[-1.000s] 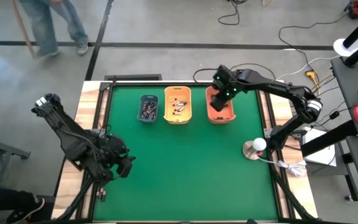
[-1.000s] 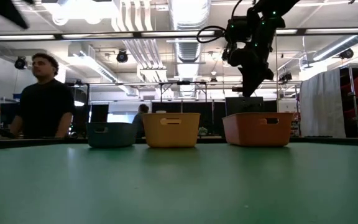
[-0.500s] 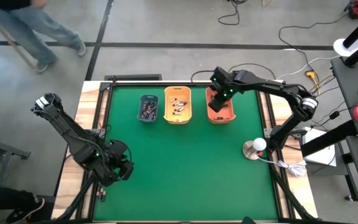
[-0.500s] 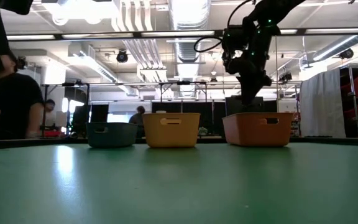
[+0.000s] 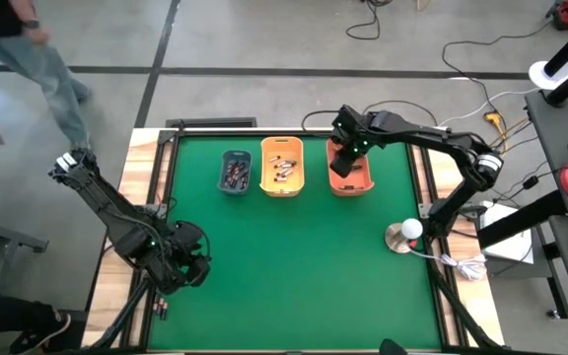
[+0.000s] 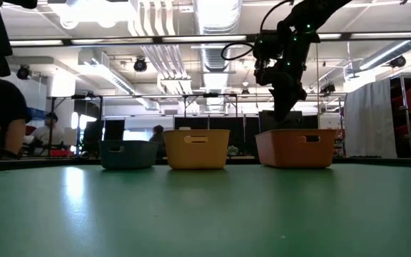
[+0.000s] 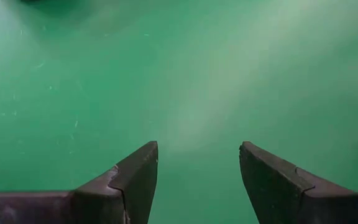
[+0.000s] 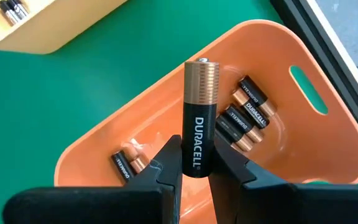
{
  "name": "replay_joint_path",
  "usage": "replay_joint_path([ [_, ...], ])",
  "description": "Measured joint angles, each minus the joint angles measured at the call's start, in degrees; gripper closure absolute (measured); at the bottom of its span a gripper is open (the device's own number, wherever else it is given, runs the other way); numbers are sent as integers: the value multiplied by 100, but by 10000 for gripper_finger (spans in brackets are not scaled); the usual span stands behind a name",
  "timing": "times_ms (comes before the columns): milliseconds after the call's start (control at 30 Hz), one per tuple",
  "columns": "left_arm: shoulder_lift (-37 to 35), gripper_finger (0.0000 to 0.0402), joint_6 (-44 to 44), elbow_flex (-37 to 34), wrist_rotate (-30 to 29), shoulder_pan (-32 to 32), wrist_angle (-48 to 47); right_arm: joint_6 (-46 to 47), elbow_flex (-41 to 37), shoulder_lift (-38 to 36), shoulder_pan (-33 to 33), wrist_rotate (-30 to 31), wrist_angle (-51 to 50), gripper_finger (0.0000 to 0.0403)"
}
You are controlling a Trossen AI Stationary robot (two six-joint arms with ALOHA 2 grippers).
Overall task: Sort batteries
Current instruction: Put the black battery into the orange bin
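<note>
Clamped jaws on the right gripper (image 5: 341, 156) sit over the orange bin (image 5: 363, 183) at the table's far side in the high view, beside the yellow bin (image 5: 282, 187) and grey-blue bin (image 5: 236, 187), while the left gripper (image 5: 197, 268) waits near the table's (image 5: 304, 266) near left edge. Seen from the low view, the right gripper (image 6: 285, 114) hangs just above the orange bin's (image 6: 295, 148) rim. Through the left wrist view the fingers (image 7: 135, 180) stand apart over bare green mat, and the right wrist view shows its fingers (image 8: 169, 163) gripping a black-and-copper battery (image 8: 197, 127) upright above the orange bin (image 8: 303, 124), where more batteries (image 8: 244, 115) lie.
</note>
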Motion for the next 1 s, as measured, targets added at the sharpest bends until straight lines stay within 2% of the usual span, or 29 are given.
replay_joint_path([
  [433, -112, 200, -195, -1, 1256, -179, -131, -353, -24, 299, -3, -3, 37, 358],
  [767, 191, 200, -677, -7, 1262, -339, -106, -534, -37, 723, -76, -8, -8, 358],
  [867, 263, 200, -786, 6, 1369, -342, -95, -1147, -55, 817, -74, -13, -123, 358],
  [1000, 303, 200, -747, 41, 1411, -343, -256, -2871, -328, 885, -101, 36, -172, 358],
])
